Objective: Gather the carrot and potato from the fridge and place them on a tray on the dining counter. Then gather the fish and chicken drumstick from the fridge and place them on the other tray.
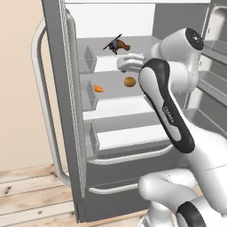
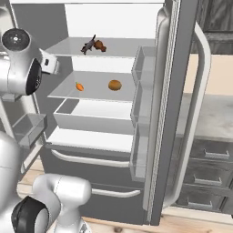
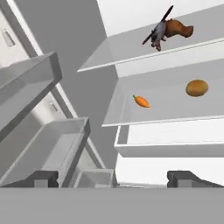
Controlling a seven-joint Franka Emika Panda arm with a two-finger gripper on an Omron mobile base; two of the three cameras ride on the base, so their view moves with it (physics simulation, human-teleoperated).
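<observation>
The carrot (image 3: 141,101) is seen lying on the middle fridge shelf (image 3: 175,109), toward that shelf's left part and a little back from its front edge, with the potato (image 3: 197,88) well apart from it toward the right side of the same shelf. In the hand view the carrot is placed above and slightly right of centre, between and beyond the two dark tips of the gripper (image 3: 113,178), so the pincer is judged to be short of the shelf and somewhat lower than it, and a forward and upward reach is called for. The carrot's long axis is laid roughly along the shelf's front edge, slightly slanted, the green end toward the left. The jaws are held wide apart and nothing is clamped between them. On the top shelf (image 2: 113,48) the fish (image 2: 88,46) and the chicken drumstick (image 2: 99,45) are found touching, near its front edge. Open shelf is left around the carrot on every side, while the door bins (image 3: 39,87) stand close on the left and are judged the nearest thing to be brushed.
</observation>
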